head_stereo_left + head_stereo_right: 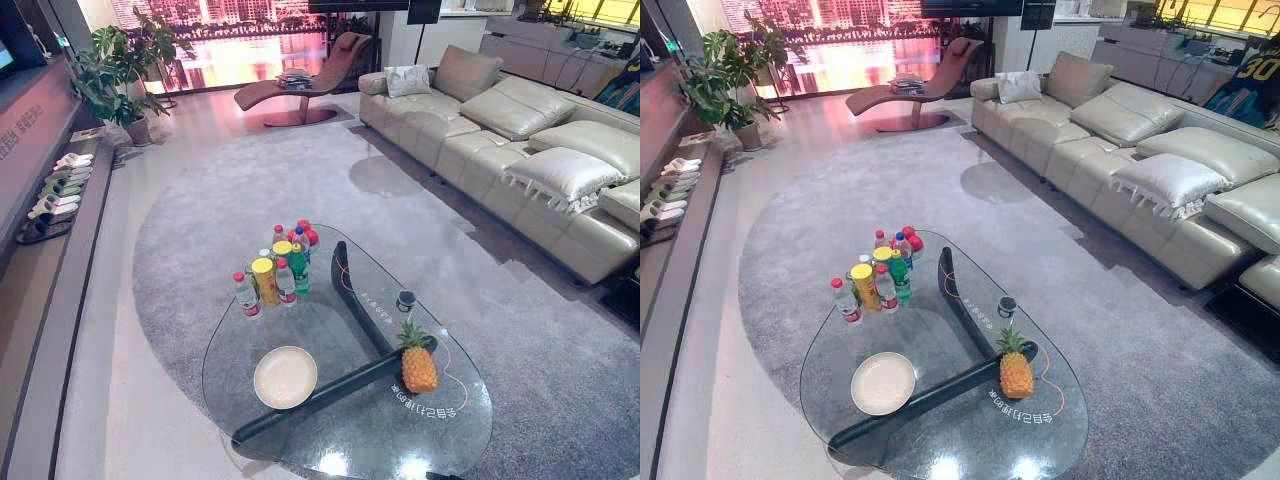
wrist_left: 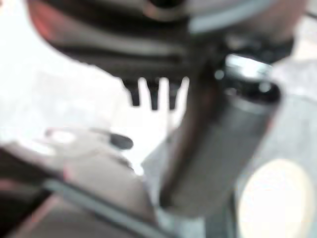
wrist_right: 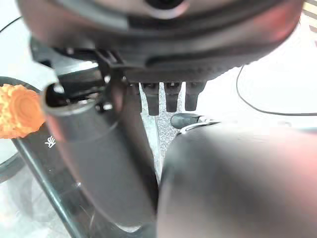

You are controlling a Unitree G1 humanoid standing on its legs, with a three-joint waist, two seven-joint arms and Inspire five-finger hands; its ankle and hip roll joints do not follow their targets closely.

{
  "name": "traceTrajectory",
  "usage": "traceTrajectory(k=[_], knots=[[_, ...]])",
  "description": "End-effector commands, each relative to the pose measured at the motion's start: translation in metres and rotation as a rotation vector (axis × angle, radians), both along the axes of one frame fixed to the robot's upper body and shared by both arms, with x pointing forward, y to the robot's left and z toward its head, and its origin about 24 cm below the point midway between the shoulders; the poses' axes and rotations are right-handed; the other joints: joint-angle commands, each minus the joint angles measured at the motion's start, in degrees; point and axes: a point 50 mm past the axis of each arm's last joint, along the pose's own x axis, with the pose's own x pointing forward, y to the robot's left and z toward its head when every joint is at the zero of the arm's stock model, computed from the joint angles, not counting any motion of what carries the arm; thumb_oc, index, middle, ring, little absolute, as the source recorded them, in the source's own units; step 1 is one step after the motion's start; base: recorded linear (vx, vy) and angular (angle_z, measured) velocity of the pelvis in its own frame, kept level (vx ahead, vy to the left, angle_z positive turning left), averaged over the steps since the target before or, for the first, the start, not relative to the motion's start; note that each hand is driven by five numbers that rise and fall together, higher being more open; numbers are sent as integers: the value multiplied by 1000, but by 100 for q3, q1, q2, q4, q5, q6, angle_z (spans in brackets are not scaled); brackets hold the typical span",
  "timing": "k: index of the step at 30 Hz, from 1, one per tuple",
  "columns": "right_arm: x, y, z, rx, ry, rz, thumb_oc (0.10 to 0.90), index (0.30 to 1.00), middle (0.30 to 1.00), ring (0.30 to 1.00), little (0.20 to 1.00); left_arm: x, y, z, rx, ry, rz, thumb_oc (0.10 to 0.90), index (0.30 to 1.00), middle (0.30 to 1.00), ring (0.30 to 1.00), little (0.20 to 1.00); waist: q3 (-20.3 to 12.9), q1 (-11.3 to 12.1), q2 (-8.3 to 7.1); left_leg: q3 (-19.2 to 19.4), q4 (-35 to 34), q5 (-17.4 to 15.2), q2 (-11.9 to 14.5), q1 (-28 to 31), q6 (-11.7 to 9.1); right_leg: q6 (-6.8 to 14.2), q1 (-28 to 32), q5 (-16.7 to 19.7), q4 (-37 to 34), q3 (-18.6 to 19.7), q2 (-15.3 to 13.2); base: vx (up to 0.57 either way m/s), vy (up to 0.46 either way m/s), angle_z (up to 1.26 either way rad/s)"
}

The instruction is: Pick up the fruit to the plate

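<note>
Orange-gold pineapple point(image 1: 418, 366) lies on its side on the near right part of the glass table point(image 1: 345, 440), well apart from the cream plate point(image 1: 285, 377) to its left. White lettering point(image 1: 425, 408) on the glass just beside it is too small to read, as are the labels on the bottles point(image 1: 275, 270). The right hand point(image 3: 163, 44) hangs clear of the fruit, fingers straight and empty. The left hand point(image 2: 148, 39) is likewise slack and empty.
</note>
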Motion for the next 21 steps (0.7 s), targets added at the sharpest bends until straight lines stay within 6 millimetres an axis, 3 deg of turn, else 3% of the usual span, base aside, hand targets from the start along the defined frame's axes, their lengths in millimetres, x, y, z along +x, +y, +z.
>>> traceTrajectory(k=[1,21], knots=[[-14,2,-3,5,114,25,800,900,900,900,900,23,1,2,11,-34,24,800,900,900,900,900,79,65,-215,-495,36,-321,-244,-10,-188,248,293,-11,97,-25,-185,101,121,-44],[-14,1,-3,-35,107,14,800,900,900,900,900,22,2,2,-8,-55,16,800,900,900,900,900,117,68,-222,-485,66,-313,-231,-27,-181,244,262,-17,133,-20,-189,0,0,0]])
